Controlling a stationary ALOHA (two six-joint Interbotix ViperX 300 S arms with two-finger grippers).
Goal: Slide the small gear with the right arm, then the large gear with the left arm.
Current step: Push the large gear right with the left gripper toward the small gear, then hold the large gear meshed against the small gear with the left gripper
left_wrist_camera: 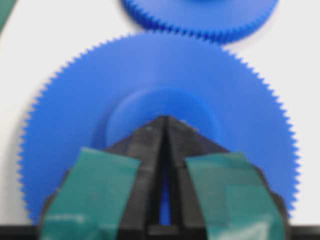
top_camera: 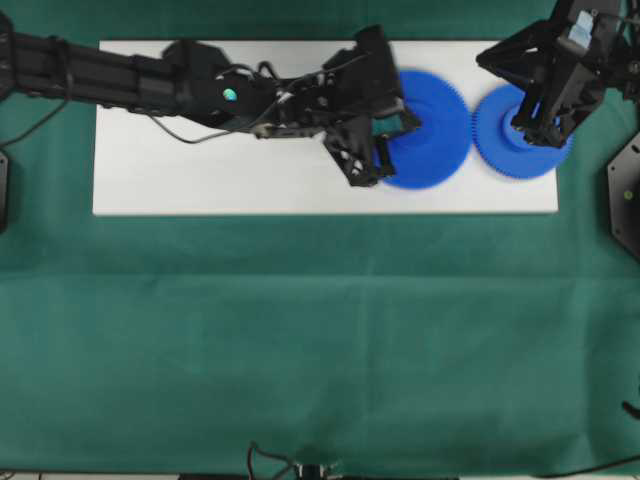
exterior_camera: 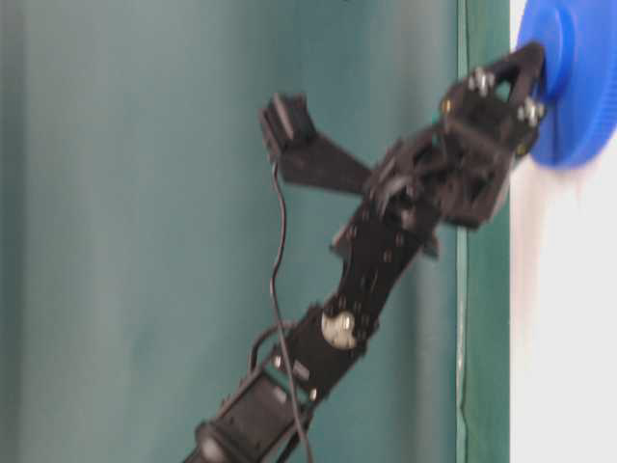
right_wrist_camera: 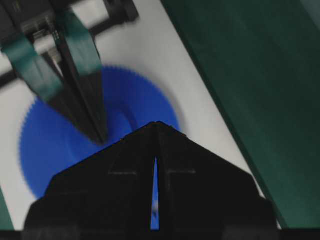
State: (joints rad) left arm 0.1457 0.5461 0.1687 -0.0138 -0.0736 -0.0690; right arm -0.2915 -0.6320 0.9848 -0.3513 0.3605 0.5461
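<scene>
Green cloth covers the desk, and a white board lies across its far half, carrying both gears at the board's 3 o'clock end. Seen from overhead, the large gear sits just at 9 o'clock of the small gear, their toothed rims all but touching — whether they actually mesh I cannot tell.

Reaching in from 9 o'clock, the left arm has its left end effector pressed together to a point, tip resting on the large gear's raised hub. Coming from 3 o'clock, the right arm's right end effector is likewise drawn nearly together, only a thin slit showing, and its tip is raised clear of the small gear's hub, off toward the board's far edge.

Risks, as I judge them: with teeth this close, pushing the large gear toward 3 o'clock could catch the small one and drag or spin it out of place. A closed tip bearing on smooth plastic may also skid off the hub — leaving the gear behind. Both arms crowd the same corner, so a collision between them is possible.
</scene>
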